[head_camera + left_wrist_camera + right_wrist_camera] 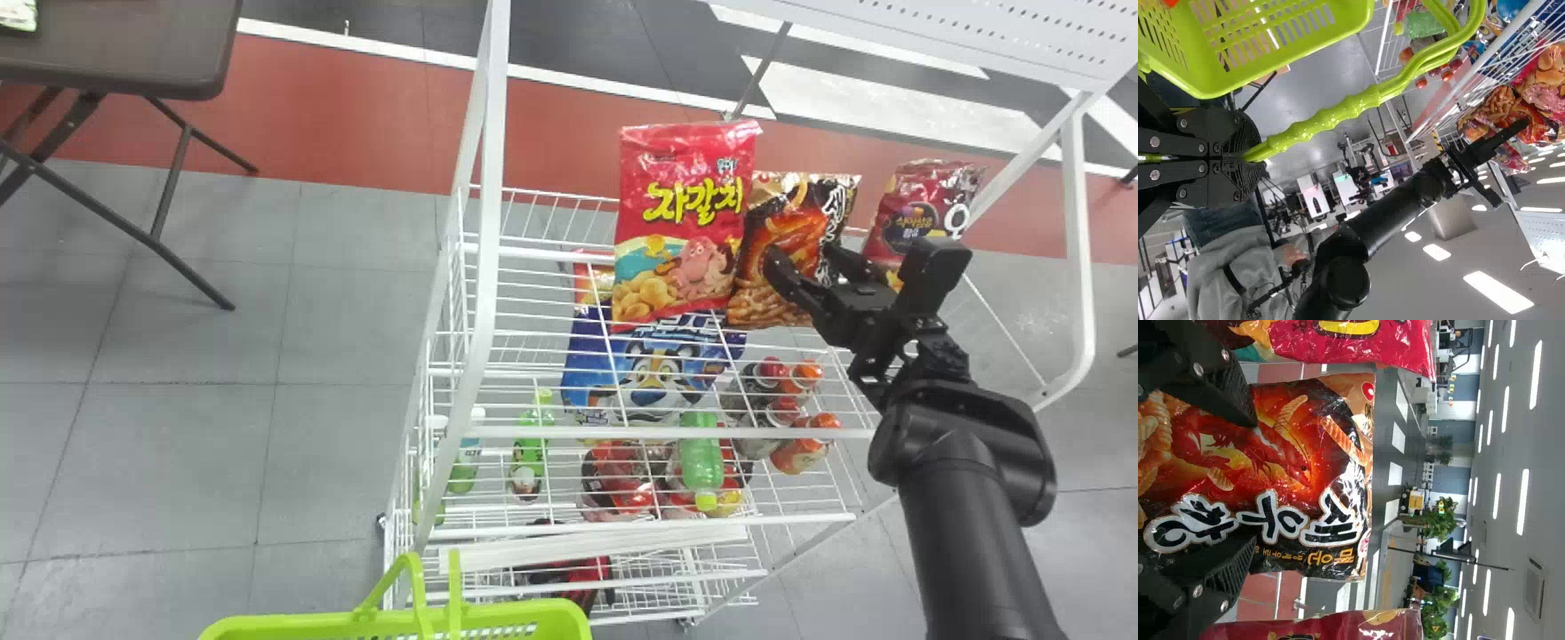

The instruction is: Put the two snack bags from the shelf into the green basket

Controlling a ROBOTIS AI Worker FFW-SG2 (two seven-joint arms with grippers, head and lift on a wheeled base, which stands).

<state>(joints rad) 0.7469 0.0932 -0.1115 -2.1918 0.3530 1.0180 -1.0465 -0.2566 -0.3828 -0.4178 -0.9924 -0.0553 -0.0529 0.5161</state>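
My right gripper (800,256) is open at the orange-black snack bag (805,209), which stands on the white wire shelf (533,253). In the right wrist view, the fingertips of the right gripper (1255,480) lie on either side of the front of this bag (1291,447); whether they touch it I cannot tell. To its left stands a red snack bag (680,222), to its right a dark red one (920,213). The green basket (498,613) is at the bottom edge of the head view. My left gripper (1248,157) is shut on the handle of this basket (1271,63).
White frame posts (487,222) rise at the rack's sides, with a perforated white panel (1022,36) above. Lower levels hold a blue bag (653,373), a green bottle (701,453) and several other drinks. A dark folding table (133,53) stands at the far left.
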